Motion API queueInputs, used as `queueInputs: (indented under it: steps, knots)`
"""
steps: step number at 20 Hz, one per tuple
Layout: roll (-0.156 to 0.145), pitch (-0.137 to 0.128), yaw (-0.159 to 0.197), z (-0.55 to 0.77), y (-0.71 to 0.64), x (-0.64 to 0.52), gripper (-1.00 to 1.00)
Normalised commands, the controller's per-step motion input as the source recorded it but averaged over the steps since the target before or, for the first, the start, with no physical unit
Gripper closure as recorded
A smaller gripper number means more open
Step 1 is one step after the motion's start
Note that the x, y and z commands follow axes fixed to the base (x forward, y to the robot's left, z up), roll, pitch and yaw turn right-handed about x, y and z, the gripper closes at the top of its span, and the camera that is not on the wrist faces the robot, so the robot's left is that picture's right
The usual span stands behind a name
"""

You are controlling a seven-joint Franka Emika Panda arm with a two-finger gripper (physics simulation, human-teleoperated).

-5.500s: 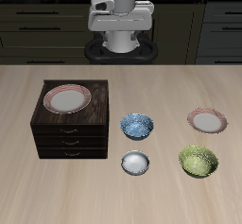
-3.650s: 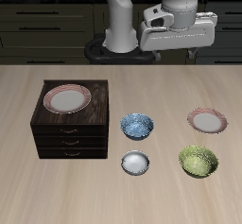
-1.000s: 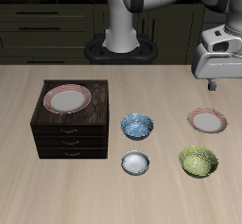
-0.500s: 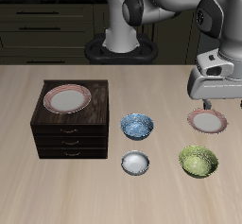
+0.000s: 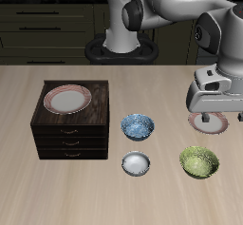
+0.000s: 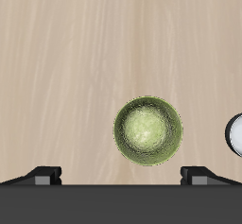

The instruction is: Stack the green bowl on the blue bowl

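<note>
the gripper (image 5: 209,119) is hanging above the table over a pink-rimmed plate (image 5: 208,122), farther back than the green bowl (image 5: 199,160). in the wrist view its two fingertips (image 6: 43,174) are showing well apart, one on either side of the frame, so the claw is spread wide and gripping nothing. the green bowl (image 6: 148,130) is sitting upright on the bare wood, in open sight between the fingertips and untouched. the blue bowl (image 5: 138,126) is resting nearer the middle of the table, beside the wooden drawer cabinet (image 5: 72,121) that is carrying a second plate (image 5: 66,99); a plain white bowl (image 5: 137,162) is lying between the blue bowl and the front edge and is just entering the wrist view (image 6: 235,135).

the step in hand is judged to be the approach to the green bowl. to do it well, the claw is best brought toward the front edge until one finger is standing inside the bowl's rim and the other outside it, then lowered straight down so the wall is pinched without tipping the bowl. the white bowl should be avoided as a look-alike target for the stacking.
</note>
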Motion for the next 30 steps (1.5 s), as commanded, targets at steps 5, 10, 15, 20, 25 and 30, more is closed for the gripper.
queueInputs:
  steps: [5,10,15,20,25,30]
  knots:
    - [-0.003,0.018,0.011,-0.19,-0.01,0.07,-1.0]
    - [-0.003,0.053,0.021,-0.45,0.06,0.04,-1.0]
    - [0.005,0.034,0.004,-0.3,0.08,0.0,-1.0]
    - [-0.006,0.03,-0.004,-0.19,-0.01,0.05,-1.0]
    - [-0.007,0.03,0.004,-0.25,0.01,0.0,-1.0]
    - [0.0,0.029,0.007,-0.23,0.02,-0.02,-1.0]
